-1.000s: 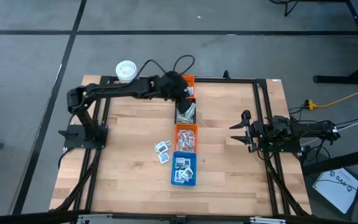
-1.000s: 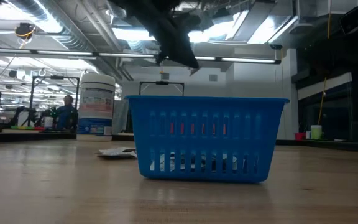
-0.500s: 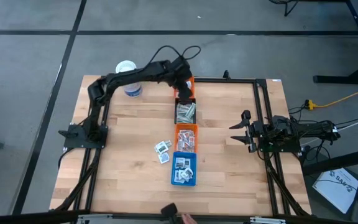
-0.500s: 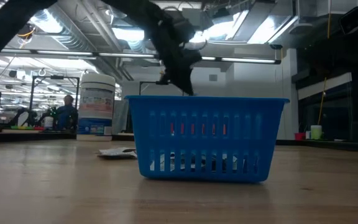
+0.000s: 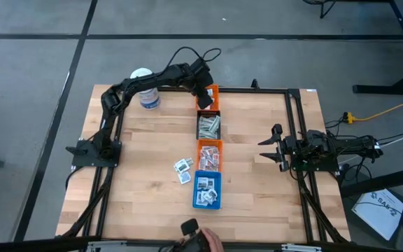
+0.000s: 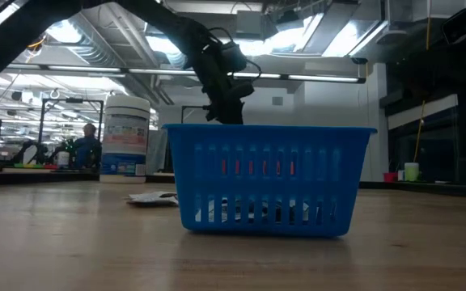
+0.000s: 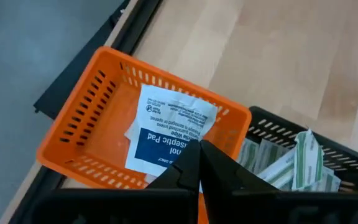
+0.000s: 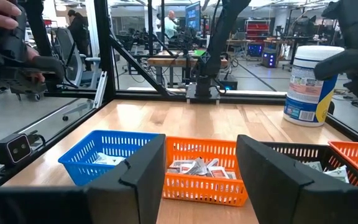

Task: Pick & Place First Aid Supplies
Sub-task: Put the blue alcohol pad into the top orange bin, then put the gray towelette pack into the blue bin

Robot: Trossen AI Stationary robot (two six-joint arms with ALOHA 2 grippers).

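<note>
The left tool [image 5: 205,95] hangs over the far orange bin [image 7: 86,134], fingers pressed together on a blue-and-white wipe packet [image 7: 166,134]. The right tool [image 5: 269,149] waits half open at the counter's [image 5: 138,175] right side.

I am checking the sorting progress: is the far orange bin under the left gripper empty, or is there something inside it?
Not empty. In the left wrist view the far orange bin has packets inside, beneath the white one with a blue label that the gripper holds.

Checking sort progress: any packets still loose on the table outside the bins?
Yes, the high view shows two white packets lying on the table beside the blue bin.
</note>
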